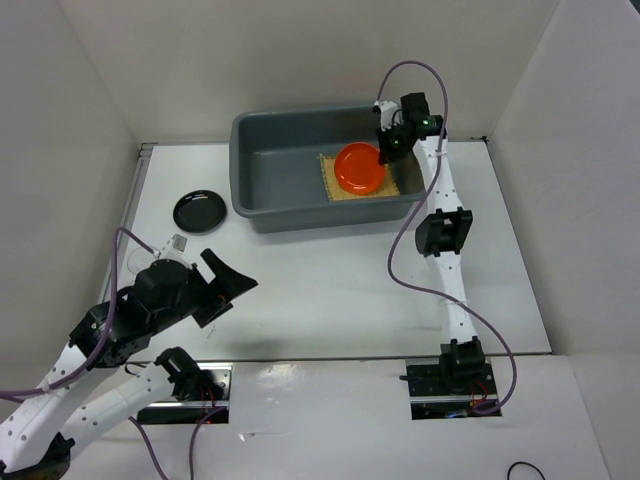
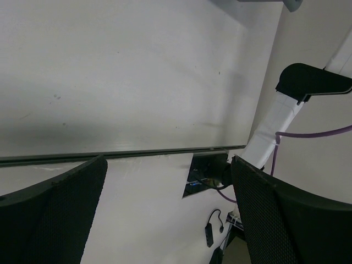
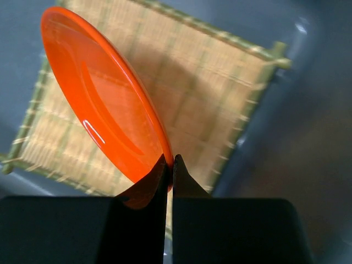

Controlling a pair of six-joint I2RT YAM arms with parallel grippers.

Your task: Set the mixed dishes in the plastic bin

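My right gripper [image 1: 385, 152] is shut on the rim of the small orange plate [image 1: 358, 167], holding it tilted inside the grey plastic bin [image 1: 300, 215], just above the tan bamboo mat [image 1: 398, 184] on the bin floor. In the right wrist view the gripper [image 3: 169, 165] pinches the plate [image 3: 104, 99] edge over the mat [image 3: 220, 93]. The black plate [image 1: 199, 211] lies on the table left of the bin. One clear glass cup [image 1: 177, 243] stands by my left arm; the other is hidden. My left gripper [image 1: 228, 292] is open and empty; it also shows in the left wrist view [image 2: 168, 165].
White walls enclose the table on the left, back and right. The bin stands at the back centre. The right arm's links [image 1: 441, 232] rise along the right side. The left wrist view shows the table's near edge [image 2: 137, 155] and the right arm's base [image 2: 209, 176].
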